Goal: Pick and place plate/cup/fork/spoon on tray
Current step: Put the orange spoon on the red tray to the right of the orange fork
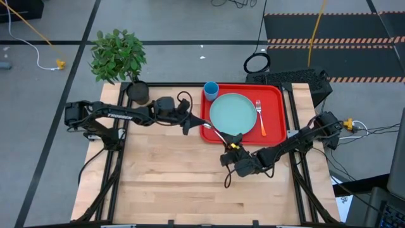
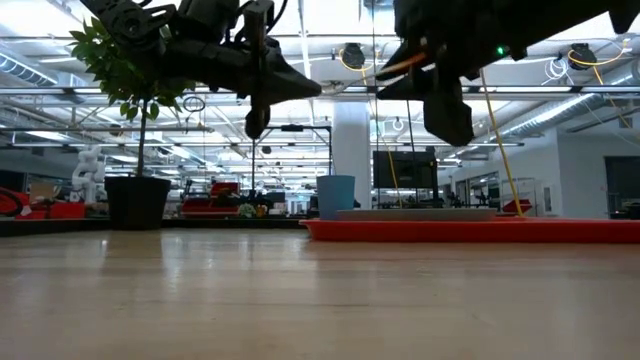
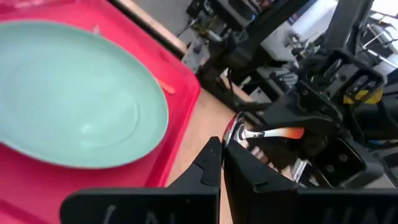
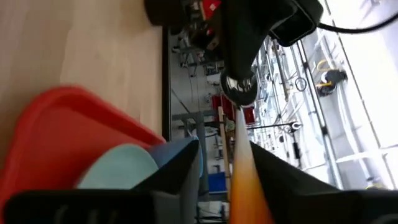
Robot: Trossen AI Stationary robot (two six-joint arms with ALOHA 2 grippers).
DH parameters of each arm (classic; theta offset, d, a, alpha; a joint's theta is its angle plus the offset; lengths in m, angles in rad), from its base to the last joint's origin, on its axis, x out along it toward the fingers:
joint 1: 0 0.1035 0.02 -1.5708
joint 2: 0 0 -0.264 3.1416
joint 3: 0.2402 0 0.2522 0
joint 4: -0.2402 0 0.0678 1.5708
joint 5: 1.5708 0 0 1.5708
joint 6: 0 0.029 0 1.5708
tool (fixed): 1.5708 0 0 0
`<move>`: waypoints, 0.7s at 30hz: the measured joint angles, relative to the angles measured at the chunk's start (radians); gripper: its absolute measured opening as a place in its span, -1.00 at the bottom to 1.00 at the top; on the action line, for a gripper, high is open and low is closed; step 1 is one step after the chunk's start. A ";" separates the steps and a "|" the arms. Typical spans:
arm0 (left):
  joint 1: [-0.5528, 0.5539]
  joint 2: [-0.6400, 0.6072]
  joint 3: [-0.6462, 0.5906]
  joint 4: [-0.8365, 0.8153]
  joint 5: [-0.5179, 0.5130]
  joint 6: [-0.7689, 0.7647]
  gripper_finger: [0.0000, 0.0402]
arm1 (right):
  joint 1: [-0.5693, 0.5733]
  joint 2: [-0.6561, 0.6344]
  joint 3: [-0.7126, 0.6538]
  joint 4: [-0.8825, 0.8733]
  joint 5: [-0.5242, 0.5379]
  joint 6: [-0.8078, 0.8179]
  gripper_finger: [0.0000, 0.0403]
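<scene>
The red tray (image 1: 279,95) lies at the table's far right. On it are the teal plate (image 1: 233,113), the blue cup (image 1: 211,90) at its far left corner, and the fork (image 1: 260,117) right of the plate. The spoon (image 1: 215,132) hangs in the air over the tray's left near edge, spanning both grippers. My left gripper (image 1: 192,125) is shut on its bowl end. My right gripper (image 1: 233,145) is slightly open around its orange handle end. In the low view both grippers stay well above the table. My left gripper pinches the spoon's bowl (image 3: 234,132) between its two fingertips, coming level from the table's left. The spoon is lifted clear and lies roughly level, with its handle reaching away toward my right gripper. My right gripper has the spoon's orange handle end (image 4: 244,180) between its two fingers, which lie along the handle. It comes from the table's near right, slanting toward the tray. The spoon is clear of the table and the tray.
A dark plant pot (image 1: 137,93) with a leafy plant (image 1: 118,54) stands at the table's far left. Bare wood (image 1: 177,183) fills the near half of the table. The tray's raised rim (image 2: 470,230) lies under the grippers.
</scene>
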 joint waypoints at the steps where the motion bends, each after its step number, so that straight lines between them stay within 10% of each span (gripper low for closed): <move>1: -0.001 0.000 0.000 0.010 -0.001 0.005 -0.98 | 0.000 0.000 0.000 0.015 0.001 0.015 -0.43; 21: 0.021 0.000 0.000 0.033 -0.003 0.069 -1.00 | 0.002 -0.047 0.000 0.092 0.004 0.264 -0.08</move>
